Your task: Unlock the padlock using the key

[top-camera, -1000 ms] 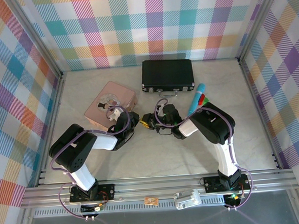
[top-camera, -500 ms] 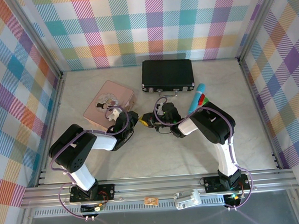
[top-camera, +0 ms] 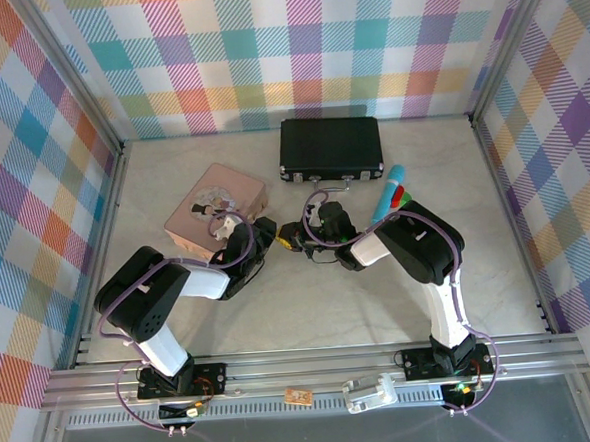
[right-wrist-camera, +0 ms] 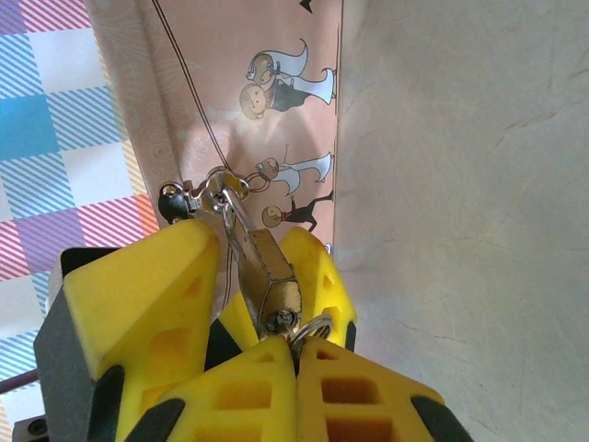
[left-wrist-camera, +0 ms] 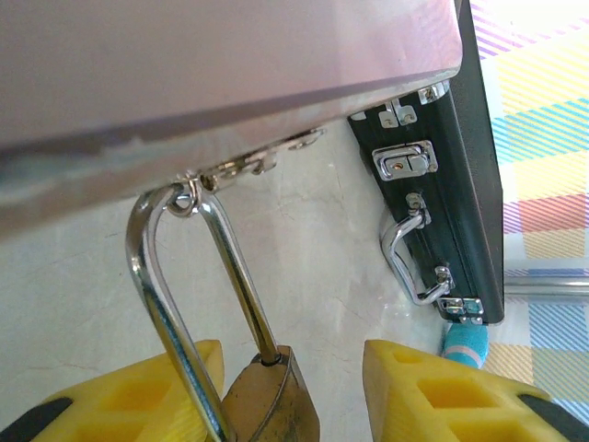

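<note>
Brass padlock (right-wrist-camera: 272, 276), mid-frame, hangs between the left gripper's open jaws; the right gripper (right-wrist-camera: 293, 345) pinches the key (right-wrist-camera: 283, 322) in its keyhole, shackle unopened.

Pale marbled tabletop (top-camera: 311, 310); pastel plaid walls (top-camera: 295, 51) on three sides; aluminium frame rails (top-camera: 314, 365)

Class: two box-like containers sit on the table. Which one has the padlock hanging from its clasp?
The pink tin, not the black case behind it. The padlock has its shackle through the tin's clasp.
</note>
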